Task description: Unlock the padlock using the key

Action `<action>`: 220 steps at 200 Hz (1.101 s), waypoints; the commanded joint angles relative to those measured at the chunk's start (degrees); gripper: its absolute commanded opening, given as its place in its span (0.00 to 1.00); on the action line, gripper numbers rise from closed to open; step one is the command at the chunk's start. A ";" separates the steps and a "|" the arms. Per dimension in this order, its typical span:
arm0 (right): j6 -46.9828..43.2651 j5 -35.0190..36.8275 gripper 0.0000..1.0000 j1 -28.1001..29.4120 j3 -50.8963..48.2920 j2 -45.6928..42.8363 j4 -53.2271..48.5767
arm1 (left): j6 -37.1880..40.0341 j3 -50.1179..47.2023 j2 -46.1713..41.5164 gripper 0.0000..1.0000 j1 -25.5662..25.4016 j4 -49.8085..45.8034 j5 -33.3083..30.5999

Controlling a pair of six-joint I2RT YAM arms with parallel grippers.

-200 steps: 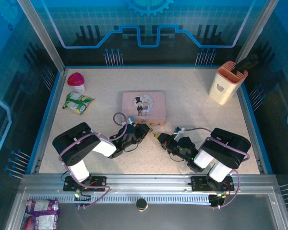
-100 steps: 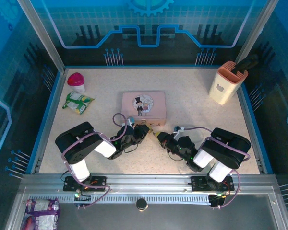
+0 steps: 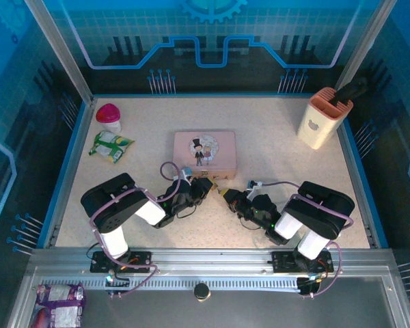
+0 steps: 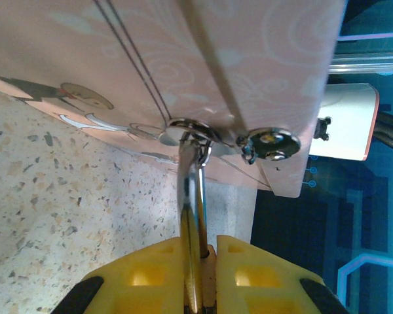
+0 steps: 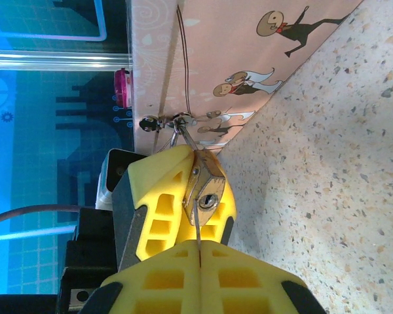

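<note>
Left pincer (image 4: 206, 271) clamps padlock (image 5: 207, 184) hooked on pink tin (image 3: 205, 150).

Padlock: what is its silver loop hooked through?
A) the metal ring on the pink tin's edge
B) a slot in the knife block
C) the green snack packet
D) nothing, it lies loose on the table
A: in the left wrist view the shackle of the padlock runs up from between the yellow jaws and through the metal ring on the edge of the pink tin.
</note>
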 commanded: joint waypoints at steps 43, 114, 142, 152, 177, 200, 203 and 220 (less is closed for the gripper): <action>-0.15 1.50 0.00 0.60 -0.37 0.57 1.34 | -0.59 0.00 0.15 0.00 0.30 10.29 0.87; -0.30 1.14 0.00 0.90 -0.78 -0.94 1.33 | -1.62 0.86 2.10 0.00 0.95 12.65 2.35; -0.65 1.72 0.00 1.19 -0.90 -1.66 1.29 | -1.10 0.63 1.16 0.00 0.88 12.25 3.07; -0.94 1.79 0.00 1.11 -0.90 -1.97 1.33 | -0.89 0.70 1.02 0.00 0.92 12.13 3.56; -0.86 1.73 0.00 0.95 -0.90 -1.77 1.28 | -0.77 0.69 1.63 0.00 0.90 14.28 4.32; -0.70 1.32 0.00 0.84 -0.55 -1.15 1.33 | -1.10 1.01 2.01 0.00 0.96 15.16 5.41; -0.66 1.31 0.00 0.86 -0.58 -1.07 1.34 | -1.12 1.12 2.09 0.00 0.89 15.25 5.51; -0.56 1.35 0.00 0.75 -0.58 -0.94 1.29 | -1.12 1.23 2.04 0.00 0.87 15.29 5.81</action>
